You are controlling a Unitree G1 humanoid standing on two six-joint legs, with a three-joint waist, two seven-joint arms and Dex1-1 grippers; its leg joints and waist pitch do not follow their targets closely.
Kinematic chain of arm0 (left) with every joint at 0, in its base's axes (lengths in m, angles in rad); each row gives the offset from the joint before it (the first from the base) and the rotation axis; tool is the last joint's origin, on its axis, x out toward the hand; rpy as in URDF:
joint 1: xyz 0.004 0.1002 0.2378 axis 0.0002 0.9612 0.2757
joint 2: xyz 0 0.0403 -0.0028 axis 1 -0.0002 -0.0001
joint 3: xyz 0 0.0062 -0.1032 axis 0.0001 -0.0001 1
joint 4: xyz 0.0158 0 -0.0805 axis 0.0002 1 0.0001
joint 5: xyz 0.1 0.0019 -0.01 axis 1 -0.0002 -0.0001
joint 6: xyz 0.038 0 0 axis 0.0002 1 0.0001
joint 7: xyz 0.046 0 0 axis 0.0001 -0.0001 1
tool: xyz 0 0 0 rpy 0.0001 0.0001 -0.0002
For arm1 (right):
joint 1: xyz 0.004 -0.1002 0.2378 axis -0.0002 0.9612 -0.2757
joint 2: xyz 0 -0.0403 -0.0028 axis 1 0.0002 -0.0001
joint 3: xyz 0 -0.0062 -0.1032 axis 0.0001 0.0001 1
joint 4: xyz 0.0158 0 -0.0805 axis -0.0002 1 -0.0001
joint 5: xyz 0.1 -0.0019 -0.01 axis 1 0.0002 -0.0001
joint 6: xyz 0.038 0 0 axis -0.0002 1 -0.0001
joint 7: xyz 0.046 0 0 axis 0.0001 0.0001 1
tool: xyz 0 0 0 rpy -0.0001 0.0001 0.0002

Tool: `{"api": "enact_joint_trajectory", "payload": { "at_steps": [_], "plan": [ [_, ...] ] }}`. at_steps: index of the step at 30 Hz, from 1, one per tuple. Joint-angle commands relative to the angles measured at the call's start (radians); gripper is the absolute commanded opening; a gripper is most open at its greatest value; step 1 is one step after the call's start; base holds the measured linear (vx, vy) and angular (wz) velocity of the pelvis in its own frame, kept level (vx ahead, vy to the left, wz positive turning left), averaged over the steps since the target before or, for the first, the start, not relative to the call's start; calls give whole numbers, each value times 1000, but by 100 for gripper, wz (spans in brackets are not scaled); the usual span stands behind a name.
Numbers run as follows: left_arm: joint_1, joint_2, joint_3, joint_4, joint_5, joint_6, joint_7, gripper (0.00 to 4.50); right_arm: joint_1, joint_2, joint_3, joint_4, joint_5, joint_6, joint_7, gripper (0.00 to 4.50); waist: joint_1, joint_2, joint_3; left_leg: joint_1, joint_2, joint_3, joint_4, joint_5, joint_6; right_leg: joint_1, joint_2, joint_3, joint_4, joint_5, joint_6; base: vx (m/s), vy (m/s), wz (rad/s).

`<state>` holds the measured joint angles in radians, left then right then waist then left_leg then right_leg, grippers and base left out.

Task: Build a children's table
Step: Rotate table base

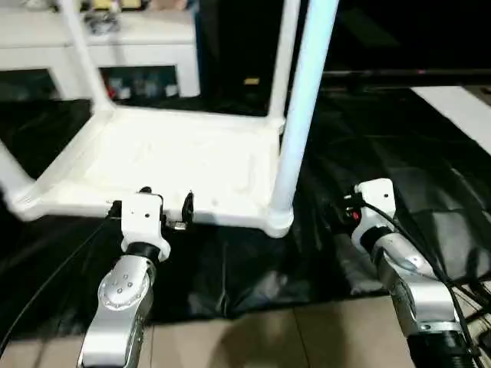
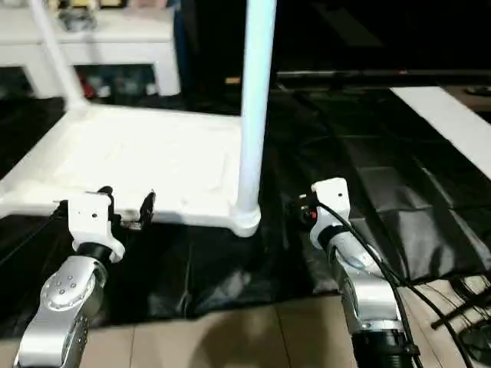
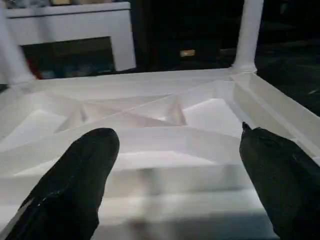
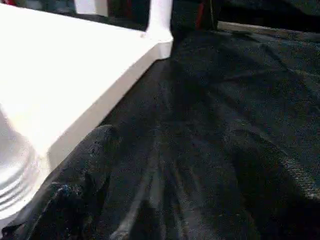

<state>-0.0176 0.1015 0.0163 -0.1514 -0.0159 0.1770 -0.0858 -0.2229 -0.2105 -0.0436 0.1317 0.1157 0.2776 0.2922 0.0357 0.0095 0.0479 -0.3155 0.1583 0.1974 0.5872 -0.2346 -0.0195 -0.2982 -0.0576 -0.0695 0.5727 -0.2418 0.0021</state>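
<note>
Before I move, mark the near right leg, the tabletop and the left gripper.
Near right leg (image 1: 301,107), left eye view, mid-shaft.
Tabletop (image 1: 192,157), left eye view, upturned underside.
Left gripper (image 3: 175,160), left wrist view, midway between its open fingertips.

We see the children's table (image 1: 176,165) as smooth white plastic, its legs (image 1: 303,115) faintly glossy. The black cover (image 2: 399,207) under it looks like thin, creased sheeting with a dull sheen. Our forearms (image 1: 123,295) are brushed silver metal, and the fingers (image 3: 70,185) are matt black.
</note>
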Motion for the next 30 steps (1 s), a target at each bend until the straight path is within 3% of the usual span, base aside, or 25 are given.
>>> {"api": "enact_joint_trajectory", "payload": {
  "at_steps": [1,4,6,8,9,10,11,12,13,14,15,16,17,18,19,20,22,23,24,25,26,27,28,29,30],
  "plan": [
    [-15,-1,-10,1,-1,-1,-9,444,6,-7,-1,-5,7,6,3,383,1,4,-64,4,53,-34,-79,-231,96,43,-68,40,-61,-141,-233,135,21,2],
    [-14,-3,-11,0,-1,-1,-9,444,6,-10,-2,-3,5,7,6,383,11,-3,-76,-23,28,-27,-48,-42,182,77,-63,44,-47,0,-249,121,10,2],
    [-12,-3,-12,-1,-1,-2,-9,444,3,-10,1,0,2,6,8,383,12,-1,-86,-12,26,-39,-36,78,243,74,-40,34,-18,128,-227,132,5,7],
    [-8,-3,-13,-4,5,0,-4,444,-2,-18,14,6,-14,-1,12,383,-9,7,-94,79,66,-93,-27,237,375,-5,-11,3,44,187,-164,169,-1,10],
    [-6,-4,-13,-6,6,1,-2,444,-4,-22,22,9,-22,-6,16,383,-46,5,-100,189,148,-183,-15,372,505,-131,-38,3,96,8,-70,152,-44,1],
    [-5,-4,-13,-8,7,1,0,444,-7,-27,30,13,-34,-9,15,383,-31,-17,-65,113,136,-255,-49,373,657,-125,-68,28,112,-101,29,152,-44,1],
    [-4,-4,-13,-10,9,0,2,444,-12,-32,36,17,-50,-13,6,383,-22,-26,-63,27,30,-194,-4,309,591,-43,-87,54,33,-23,47,58,-77,-6],
    [-4,-4,-13,-11,9,1,3,444,-13,-33,37,19,-53,-15,5,383,33,-50,-66,-147,-103,-116,136,66,439,135,-203,124,-41,115,125,18,-33,38],
    [-3,-4,-14,-12,9,2,6,444,-16,-32,37,22,-51,-15,6,383,40,-41,-49,-175,-22,-141,184,-46,259,132,-293,101,-83,183,109,18,-33,38],
    [-3,-5,-14,-13,10,2,7,444,-18,-29,34,28,-49,-14,3,383,37,-41,-53,-171,-9,-138,164,-25,196,133,-269,50,-83,199,105,61,9,64],
    [-2,-6,-14,-12,10,1,8,444,-19,-26,30,30,-44,-11,3,383,39,-17,-48,-148,-14,-121,97,81,161,133,-197,-51,-95,152,100,89,4,54],
    [-1,-7,-14,-12,11,2,10,444,-19,-20,20,30,-29,-8,5,383,21,16,-47,-98,14,-124,23,118,165,136,-132,-94,-94,-27,24,89,4,54],
    [-1,-9,-14,-13,10,3,11,444,-20,-15,6,28,-16,2,-2,383,-4,57,-53,-5,61,-161,-33,35,159,81,-40,-92,-19,-105,11,125,46,37],
    [0,-9,-14,-13,10,3,11,444,-20,-13,0,28,-11,6,-5,383,-46,51,-27,8,104,-214,-75,-136,214,36,2,-93,72,-176,-20,155,31,14],
    [-2,-10,-14,-11,11,3,13,444,-22,-18,0,30,-14,7,-9,383,-31,56,-69,90,140,-243,-51,-208,319,-46,-4,-34,137,-202,-51,155,31,14],
    [-2,-11,-14,-11,11,3,13,444,-23,-22,2,31,-17,6,-8,383,-31,49,-77,87,124,-242,-17,98,416,-119,-12,-4,178,-125,31,131,1,7],
    [-4,-13,-14,-10,11,5,14,444,-22,-29,5,33,-21,2,-7,383,-30,27,-77,69,124,-225,-29,231,450,-136,-23,11,188,-51,84,92,20,-1],
    [-4,-13,-14,-10,11,5,14,444,-22,-29,5,33,-21,2,-7,383,-16,7,-58,16,111,-170,-54,188,438,-128,-32,29,163,39,76,53,-9,-3],
    [-6,-14,-15,-9,11,6,13,444,-22,-31,6,33,-23,-1,-6,383,-12,-38,-53,-9,52,-124,-38,-35,350,-89,-70,76,42,119,17,22,-64,2],
    [-6,-20,-11,-7,-8,-3,7,444,-22,-31,4,33,-25,-1,-4,383,12,-57,-34,-59,2,-86,-15,-178,275,-62,-104,127,-37,-59,43,22,-64,2],
    [-10,-10,-19,-7,-26,1,-23,444,-19,-34,3,30,-29,-8,2,383,37,-62,-46,-43,-37,-83,85,-145,163,-25,-181,194,-86,-492,57,24,-108,10],
    [-12,-4,-23,-7,-31,4,-37,444,-19,-34,2,30,-32,-11,4,383,43,-67,-50,-75,-19,-109,63,-20,92,5,-167,181,-61,-516,40,44,-102,2],
    [-19,9,-31,-1,-33,-10,-64,444,-16,-39,2,29,-30,-15,12,383,46,-50,-49,-72,-1,-116,8,66,58,-12,-123,150,-31,-336,3,44,-102,2],
    [-25,20,-36,6,-44,-20,-93,444,-14,-44,4,27,-26,-18,24,383,32,-30,-52,-54,19,-111,-10,114,45,-39,-75,114,2,-73,-62,0,0,0],
    [-36,41,-43,19,-78,-29,-163,444,-9,-59,10,25,-21,-24,48,383,27,-31,-55,-47,22,-109,-9,118,49,-44,-66,107,9,18,-91,0,0,0]
  ]
}}
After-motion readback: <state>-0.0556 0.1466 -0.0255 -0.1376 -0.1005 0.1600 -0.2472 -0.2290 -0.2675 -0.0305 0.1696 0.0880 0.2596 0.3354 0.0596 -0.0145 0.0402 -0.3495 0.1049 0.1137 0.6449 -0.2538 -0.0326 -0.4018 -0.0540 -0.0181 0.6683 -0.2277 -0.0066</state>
